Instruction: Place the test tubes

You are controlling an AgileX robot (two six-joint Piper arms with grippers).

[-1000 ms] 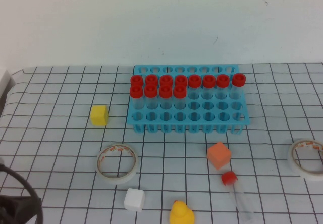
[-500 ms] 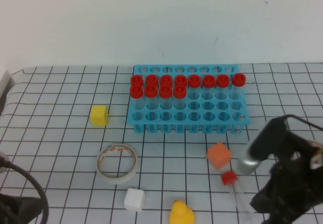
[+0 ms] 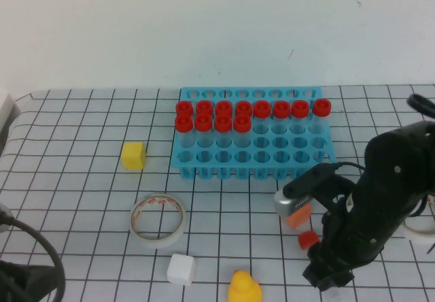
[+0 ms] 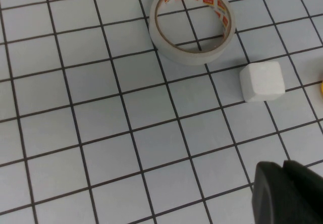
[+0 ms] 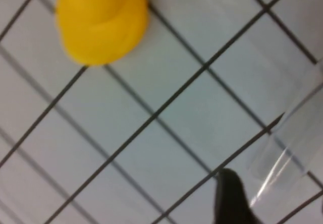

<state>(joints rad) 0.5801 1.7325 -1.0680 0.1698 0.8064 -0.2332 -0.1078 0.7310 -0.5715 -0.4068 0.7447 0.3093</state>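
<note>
The right hand (image 3: 330, 275) hangs low over the near edge of the desk (image 3: 81, 200) at about 5 o'clock, its dark arm covering most of what lies below; whether it is apart or together I cannot tell. The left hand (image 4: 282, 193) is pressed together and holds nothing, parked off the desk's 7 o'clock corner above bare grid squares.

A yellow duck (image 3: 243, 288) sits nearest, at 6 o'clock, with a white cube (image 3: 181, 269) just at its 9 o'clock. The loose test tube (image 3: 308, 239) lies flat on the desk right beside the right hand, at its 11 o'clock; only its red cap shows from above, and the right wrist view catches its clear body close to the hand. An orange cube (image 3: 299, 212) lies just at 12 o'clock of the cap, partly hidden by the arm. A tape roll (image 3: 158, 219) lies flat at 8 o'clock, a second tape roll (image 3: 420, 228) peeps out at 4 o'clock, and a yellow cube (image 3: 133, 155) sits at 9 o'clock.

Farthest, around 12 o'clock, stands the blue rack (image 3: 251, 160) with twelve red-capped tubes (image 3: 223, 115) upright: eight fill the back row, four the next row's left end
</note>
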